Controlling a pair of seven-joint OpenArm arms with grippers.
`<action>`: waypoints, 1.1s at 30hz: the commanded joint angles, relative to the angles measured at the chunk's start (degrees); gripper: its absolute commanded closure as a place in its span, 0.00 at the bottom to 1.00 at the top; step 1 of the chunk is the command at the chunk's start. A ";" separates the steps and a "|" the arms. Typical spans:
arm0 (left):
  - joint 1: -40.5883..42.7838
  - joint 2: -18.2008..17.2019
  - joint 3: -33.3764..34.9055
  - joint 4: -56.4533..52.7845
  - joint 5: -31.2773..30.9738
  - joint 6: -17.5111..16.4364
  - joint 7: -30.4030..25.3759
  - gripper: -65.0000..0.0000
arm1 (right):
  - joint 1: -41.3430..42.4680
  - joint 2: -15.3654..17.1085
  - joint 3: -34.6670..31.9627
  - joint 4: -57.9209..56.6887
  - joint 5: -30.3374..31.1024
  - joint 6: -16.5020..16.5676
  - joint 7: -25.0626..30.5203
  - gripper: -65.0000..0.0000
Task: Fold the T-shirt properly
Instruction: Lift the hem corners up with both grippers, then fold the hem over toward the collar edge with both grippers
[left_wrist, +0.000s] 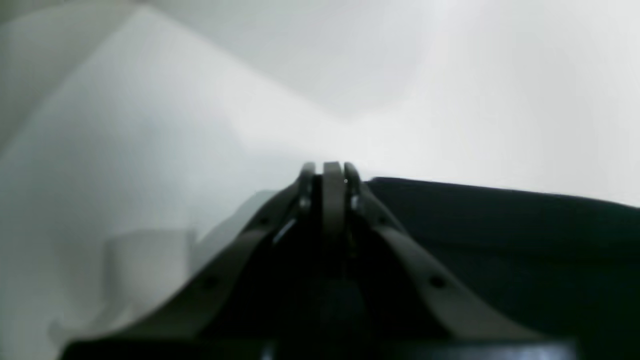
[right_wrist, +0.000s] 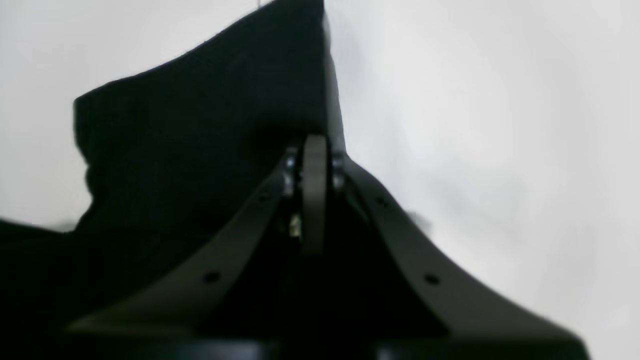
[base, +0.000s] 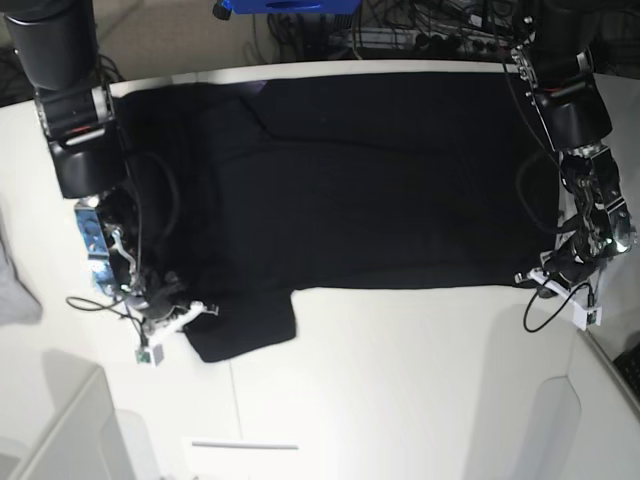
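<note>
My two claws are pinched tight at opposite ends of the black T-shirt (base: 370, 180), which lies spread plain side up across the white surface (base: 400, 390), its far edge near the surface's back edge. My right claw (base: 165, 305) is closed at the corner beside the short sleeve (base: 240, 325) that sticks out toward the front; in its wrist view dark cloth rises just behind the tips, and I judge it has the fabric pinched. My left claw (base: 555, 270) is closed at the shirt's near corner on the other side; in its wrist view the shirt's edge runs right up to the tips, so it seems to have that hem, though the blur keeps me from being sure.

This looks like the start of a fold: both near corners gripped, already being lifted. The next move calls for raising both further together, evenly, and carrying the near edge toward the far edge without letting either corner slip.

Both forearms reach down steeply, wrists bent toward the cloth.
</note>
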 joint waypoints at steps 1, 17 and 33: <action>-0.43 -1.16 -0.22 2.37 -1.48 0.28 -0.97 1.00 | 1.05 1.10 1.74 2.22 0.24 -0.73 0.61 1.00; 10.56 -0.72 -4.00 17.85 -3.33 0.28 5.10 1.00 | -7.30 3.12 10.18 15.14 0.15 -1.35 -6.86 1.00; 18.38 0.42 -7.87 32.88 -3.33 0.02 10.55 1.00 | -16.88 3.74 19.15 29.82 0.24 -1.44 -13.98 1.00</action>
